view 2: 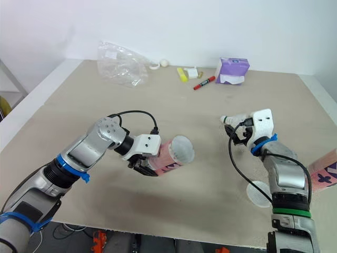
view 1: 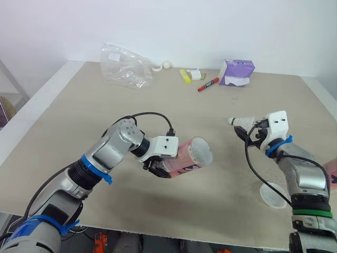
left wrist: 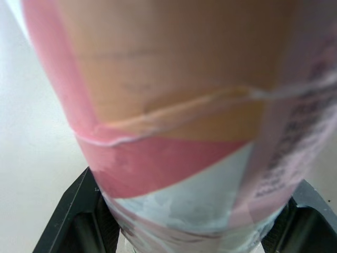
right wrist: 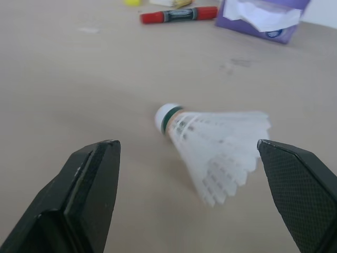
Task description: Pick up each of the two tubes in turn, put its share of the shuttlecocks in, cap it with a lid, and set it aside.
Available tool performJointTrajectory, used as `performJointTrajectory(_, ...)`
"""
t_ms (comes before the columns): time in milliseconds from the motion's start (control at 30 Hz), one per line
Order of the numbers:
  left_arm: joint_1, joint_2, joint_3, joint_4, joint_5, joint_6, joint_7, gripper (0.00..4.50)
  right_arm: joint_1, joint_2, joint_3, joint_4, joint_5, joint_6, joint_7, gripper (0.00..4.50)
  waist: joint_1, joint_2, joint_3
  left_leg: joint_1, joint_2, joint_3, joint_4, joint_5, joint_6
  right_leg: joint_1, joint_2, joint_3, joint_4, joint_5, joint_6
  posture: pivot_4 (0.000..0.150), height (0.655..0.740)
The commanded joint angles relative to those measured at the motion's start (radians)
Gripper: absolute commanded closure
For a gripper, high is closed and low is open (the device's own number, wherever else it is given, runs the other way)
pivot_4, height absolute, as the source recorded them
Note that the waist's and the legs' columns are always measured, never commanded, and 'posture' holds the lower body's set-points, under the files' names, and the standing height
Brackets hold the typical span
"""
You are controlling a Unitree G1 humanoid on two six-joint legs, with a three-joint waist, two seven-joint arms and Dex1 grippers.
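Beige table (view 1: 221, 190): flat top, bears all items below.

Clear crumpled plastic bag (view 1: 125, 66): far side, towards the left.

Pink cardboard tube (view 1: 190, 156): raised off the table at centre and tilted, round end towards the right arm; left gripper (view 1: 158, 167) clamps its lower part, one black finger on each side; the left wrist view adds pink, orange and white printed bands filling the space between those fingers.

Second pink tube (view 2: 325, 167): at the right edge, beside the right arm, in the right eye view.

Purple tissue box (view 1: 237, 72): far side; red marker pen (view 1: 208, 84) just beside it.

Translucent round lid (view 1: 274, 194): flat on the table, near edge, by the right forearm.

Right gripper (view 1: 248, 134): fingers spread wide, holding nothing.

White feathered shuttlecock (right wrist: 210, 142): on its side on the table; the right wrist view places it between the spread fingers, touching neither.
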Motion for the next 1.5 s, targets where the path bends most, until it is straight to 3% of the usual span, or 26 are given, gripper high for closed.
performJointTrajectory(33,0.022,-0.002,-0.041,0.008,0.012,0.014,0.012,1.64,-0.042,0.005,-0.020,0.010,0.009,0.007,-0.005,0.04,0.000,0.000,0.000,0.000,0.000,0.000,0.000,0.000,0.000,0.000,0.000,0.000,0.000,0.000,0.000,0.150,0.7400)
performJointTrajectory(500,0.026,-0.003,-0.036,0.003,0.009,0.022,0.024,1.64,-0.136,0.079,0.007,0.117,-0.002,0.023,-0.008,0.04,-0.001,0.000,0.000,0.000,0.000,0.000,0.000,0.000,0.000,0.000,0.000,0.000,0.000,0.001,0.000,0.150,0.7400)
performJointTrajectory(600,0.028,-0.001,-0.035,-0.002,0.009,0.027,0.026,1.64,-0.153,0.088,0.002,0.132,-0.005,0.018,-0.021,0.83,-0.001,0.000,0.000,0.000,0.000,0.000,0.000,0.000,0.000,0.000,0.000,0.000,0.000,0.001,0.001,0.150,0.7400)
performJointTrajectory(767,0.031,0.002,-0.032,-0.008,0.008,0.031,0.029,1.64,-0.170,0.094,-0.013,0.156,-0.004,0.004,-0.051,3.28,-0.001,0.000,0.000,0.000,0.000,0.000,0.000,0.000,0.000,0.000,0.000,0.000,0.000,0.002,0.001,0.150,0.7400)
performJointTrajectory(867,0.032,0.004,-0.033,-0.011,0.008,0.033,0.029,1.64,-0.170,0.093,-0.011,0.164,-0.004,0.001,-0.053,4.48,-0.001,0.000,0.000,0.000,0.000,0.000,0.000,0.000,0.000,0.000,0.000,0.000,0.000,0.001,0.001,0.150,0.7400)
performJointTrajectory(1167,0.026,0.001,-0.033,-0.003,0.006,0.027,0.028,1.64,-0.119,0.076,-0.007,0.066,-0.002,0.001,-0.044,4.48,-0.003,0.000,0.000,0.000,0.000,0.000,0.000,0.000,0.000,0.000,0.000,0.000,0.000,0.001,0.002,0.150,0.7400)
performJointTrajectory(1400,0.024,0.002,-0.031,0.004,0.002,0.017,0.026,1.64,0.036,-0.105,-0.026,-0.392,0.016,-0.008,0.114,4.48,-0.002,0.005,0.001,-0.001,-0.001,-0.001,0.000,0.000,0.000,0.000,-0.001,0.001,0.000,0.001,0.006,0.150,0.7400)
performJointTrajectory(1500,0.024,0.006,-0.029,0.012,0.000,0.008,0.024,1.64,0.104,-0.270,-0.110,-0.590,0.125,-0.031,0.329,4.48,0.000,0.005,0.001,-0.001,-0.001,-0.001,0.000,0.000,0.000,0.000,0.000,0.000,0.000,0.001,0.005,0.150,0.7400)
